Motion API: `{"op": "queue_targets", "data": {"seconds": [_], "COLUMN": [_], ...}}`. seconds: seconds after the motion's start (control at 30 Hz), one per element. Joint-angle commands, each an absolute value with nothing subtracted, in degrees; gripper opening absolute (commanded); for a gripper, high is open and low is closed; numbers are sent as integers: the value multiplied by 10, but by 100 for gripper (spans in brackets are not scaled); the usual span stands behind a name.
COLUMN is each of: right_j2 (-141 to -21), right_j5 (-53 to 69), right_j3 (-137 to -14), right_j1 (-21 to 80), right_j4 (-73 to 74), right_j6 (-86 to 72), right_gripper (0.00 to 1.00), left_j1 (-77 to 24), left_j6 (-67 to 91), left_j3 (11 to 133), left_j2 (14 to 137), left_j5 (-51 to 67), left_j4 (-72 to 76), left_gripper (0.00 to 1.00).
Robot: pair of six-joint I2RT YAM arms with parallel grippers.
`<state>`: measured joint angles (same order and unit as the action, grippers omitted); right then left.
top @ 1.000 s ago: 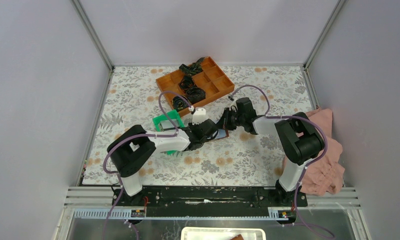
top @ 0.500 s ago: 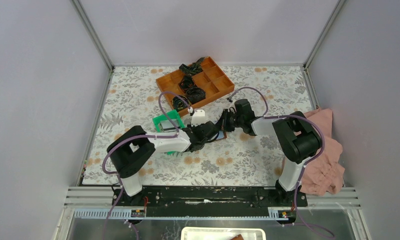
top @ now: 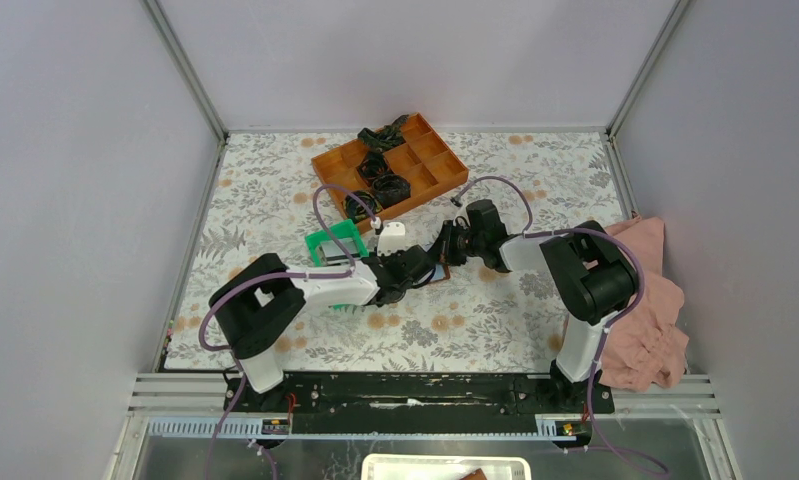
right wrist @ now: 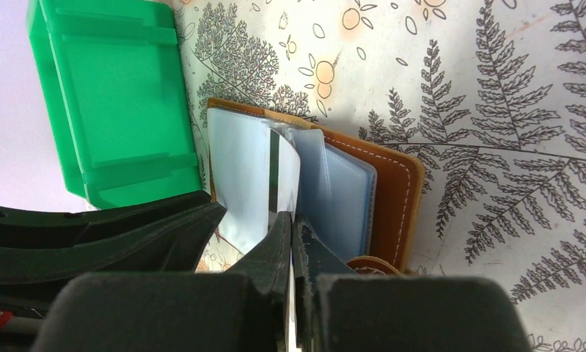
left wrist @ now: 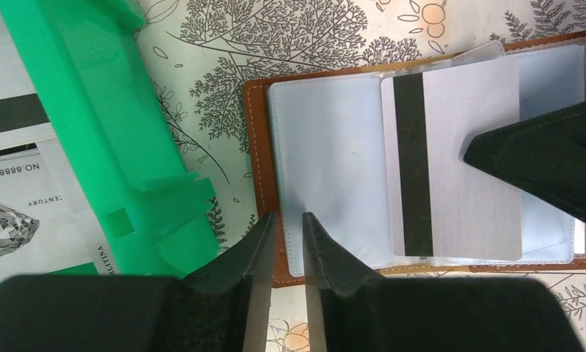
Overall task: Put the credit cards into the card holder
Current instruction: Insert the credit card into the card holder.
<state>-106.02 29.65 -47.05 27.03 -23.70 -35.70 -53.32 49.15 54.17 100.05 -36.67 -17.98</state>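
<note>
The brown card holder (left wrist: 259, 147) lies open on the floral table, its clear sleeves facing up; it also shows in the right wrist view (right wrist: 396, 198). A silver credit card (left wrist: 451, 161) with a black stripe lies partly over the sleeves. My right gripper (right wrist: 291, 220) is shut on that card (right wrist: 282, 176), and its fingers (left wrist: 539, 161) come in from the right. My left gripper (left wrist: 290, 216) stands narrowly open over the holder's near left corner, with nothing pinched. In the top view both grippers meet at the holder (top: 441, 272).
A green plastic tray (left wrist: 92, 132) stands just left of the holder, with white printed cards inside it. An orange compartment tray (top: 455, 180) with black coiled items sits at the back. A pink cloth (top: 650, 300) hangs at the right edge.
My left gripper's jaws have parted a little. Both grippers and the holder have shifted slightly to the left.
</note>
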Motion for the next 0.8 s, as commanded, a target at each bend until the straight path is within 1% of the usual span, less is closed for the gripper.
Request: {"op": "queue_targets", "data": {"seconds": [0.0,0.2,0.4,0.53,0.77], "right_j2": [-1083,-1081,-1068,-1051,-1046], "right_j5": [270,268,270,271,273], "right_j3": [-455,-454,-454,-456,-460], "right_j1": [277,276,276,276,276], "right_j4": [-197,-196,-194,-187,-183], "right_j6": [-337,-336,-334,-330,-335], "right_gripper": [0,0,0,0,0], "left_j1": [-536,-535,-535,-535,-536], "left_j6": [500,505,504,505,507], "left_j3": [513,507,508,498,481], "left_j2": [1010,1018,1043,1058,1073], "left_j5": [-367,-369,-360,-346,-329], "left_j4": [-272,-271,-265,-251,-239], "left_gripper": [28,29,29,26,17]}}
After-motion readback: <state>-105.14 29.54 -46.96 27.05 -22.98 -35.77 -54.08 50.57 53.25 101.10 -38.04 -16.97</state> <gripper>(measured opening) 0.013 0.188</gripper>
